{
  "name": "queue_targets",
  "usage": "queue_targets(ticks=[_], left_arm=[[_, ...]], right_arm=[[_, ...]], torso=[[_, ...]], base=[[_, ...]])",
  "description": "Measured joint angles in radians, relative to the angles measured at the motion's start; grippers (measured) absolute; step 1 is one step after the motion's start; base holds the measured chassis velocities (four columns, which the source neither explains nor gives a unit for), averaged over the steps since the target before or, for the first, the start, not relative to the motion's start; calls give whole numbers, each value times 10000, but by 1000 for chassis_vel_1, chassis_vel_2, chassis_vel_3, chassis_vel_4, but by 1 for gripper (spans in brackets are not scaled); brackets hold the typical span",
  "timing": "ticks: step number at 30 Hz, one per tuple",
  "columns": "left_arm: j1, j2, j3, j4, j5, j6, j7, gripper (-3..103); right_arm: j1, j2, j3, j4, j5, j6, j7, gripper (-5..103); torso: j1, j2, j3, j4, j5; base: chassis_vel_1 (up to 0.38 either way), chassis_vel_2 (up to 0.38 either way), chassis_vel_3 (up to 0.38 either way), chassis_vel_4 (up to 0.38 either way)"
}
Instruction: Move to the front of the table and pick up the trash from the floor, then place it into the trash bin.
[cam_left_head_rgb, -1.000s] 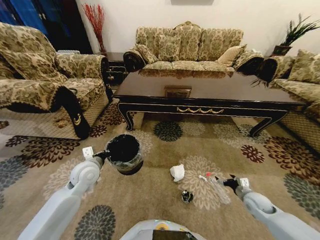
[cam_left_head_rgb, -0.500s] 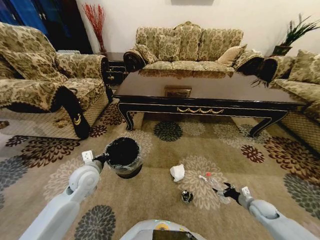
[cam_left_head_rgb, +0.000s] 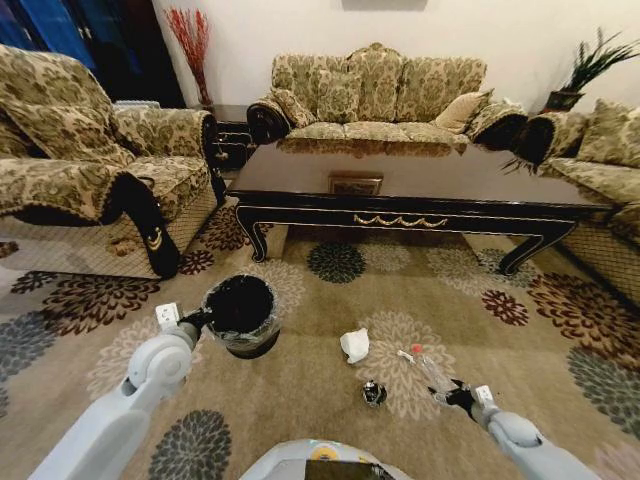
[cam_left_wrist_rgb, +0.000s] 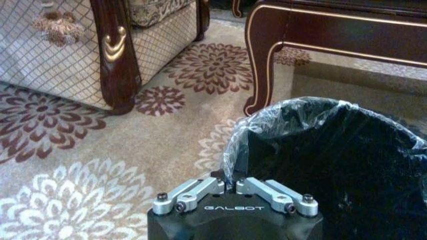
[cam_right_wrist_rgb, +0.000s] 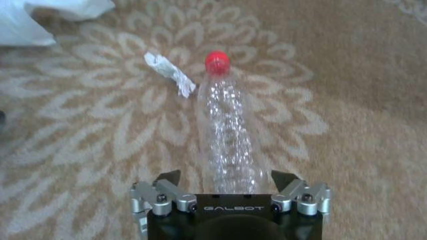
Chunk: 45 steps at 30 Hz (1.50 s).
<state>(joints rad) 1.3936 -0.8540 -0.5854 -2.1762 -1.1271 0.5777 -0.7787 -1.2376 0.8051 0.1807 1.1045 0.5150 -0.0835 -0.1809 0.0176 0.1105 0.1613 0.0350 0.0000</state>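
right gripper (cam_right_wrist_rgb: 227, 181) spread wide, straddling the bottle's (cam_right_wrist_rgb: 227, 135) base on the carpet | left gripper (cam_left_wrist_rgb: 235, 187) pinching the bin's (cam_left_wrist_rgb: 333, 150) rim, holding it near the table (cam_left_head_rgb: 400, 185)

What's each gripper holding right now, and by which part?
The left gripper is clamped on the trash bin at its lined rim. The right gripper is open around the clear plastic bottle's base end, holding nothing yet.
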Motion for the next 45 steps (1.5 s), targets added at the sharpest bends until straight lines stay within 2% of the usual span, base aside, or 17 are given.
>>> queue_targets(ticks=[7,10,15,18,21,23,26,28,31,33,35,37,38,40,41,43,45], left_arm=[[13,80,-20,-36,-8,-26,0,3],[-42,58,87,-32,-8,-33,2,3],[-91,1,233,-16,-8,-34,6,3],[-205,-89,446,17,-6,-37,32,3],[-274,-151,566,58,-5,-64,76,3],[-425,-272,800,174,51,-166,232,3],[-573,-353,958,282,101,-278,374,3],[-916,-462,1241,491,187,-502,711,3],[-1204,-476,1425,646,195,-606,873,3],[-1601,-422,1680,910,188,-722,1087,3],[-1734,-393,1759,1013,184,-759,1186,3],[-2178,-322,2044,1353,178,-868,1470,3],[-2178,-322,2044,1353,178,-868,1470,3],[-2621,-313,2382,1728,181,-961,1684,3],[-2621,-313,2382,1728,181,-961,1684,3],[-2974,-356,2690,2020,182,-1000,1768,3],[-3542,-499,3160,2472,149,-1041,1828,3]], right_arm=[[-131,68,161,49,-121,16,52,67],[-202,30,252,235,-112,152,97,51],[-227,-8,336,366,-106,490,170,40],[-206,-9,656,820,-65,1495,119,33],[-162,-8,942,1377,199,2006,-60,27],[151,-133,1172,2487,963,2834,-231,20],[596,-269,1046,3084,1559,3452,-331,19],[1635,-486,323,4110,2770,4298,-450,19],[2253,-560,-274,4709,3390,4625,-415,19],[3231,-612,-1329,5529,4082,4897,-251,19],[3564,-601,-1711,5711,4209,4978,-197,19],[4891,-412,-3181,6006,4386,5317,-41,19],[4891,-412,-3181,6006,4386,5317,-41,19],[6009,-59,-4518,5921,4438,5580,82,19],[6009,-59,-4518,5921,4438,5580,82,19],[6640,290,-5294,5618,4473,5684,105,19],[7401,1044,-6308,4697,4413,5867,107,19]], torso=[[0,0,0,0,-1],[0,0,0,0,1],[0,0,0,0,0],[0,0,1,-3,2],[0,0,1,-3,2],[0,0,1,0,0],[0,1,1,2,-6],[1,0,1,5,-1],[1,0,2,3,-3],[1,0,2,0,-3],[1,0,2,1,-4],[1,0,2,-1,0],[1,0,2,-1,0],[1,0,2,3,-3],[1,0,2,3,-3],[1,0,2,3,-3],[2,0,3,0,-3]], base=[[0,0,0,0],[0,0,0,0],[0,0,0,0],[0,0,0,0],[0,0,0,0],[0,0,0,0],[0,0,0,0],[0,0,0,0],[0,0,0,0],[0,0,0,0],[0,0,0,0],[0,0,0,0],[0,0,0,0],[0,0,0,0],[0,0,0,0],[0,0,0,0],[0,0,0,0]])
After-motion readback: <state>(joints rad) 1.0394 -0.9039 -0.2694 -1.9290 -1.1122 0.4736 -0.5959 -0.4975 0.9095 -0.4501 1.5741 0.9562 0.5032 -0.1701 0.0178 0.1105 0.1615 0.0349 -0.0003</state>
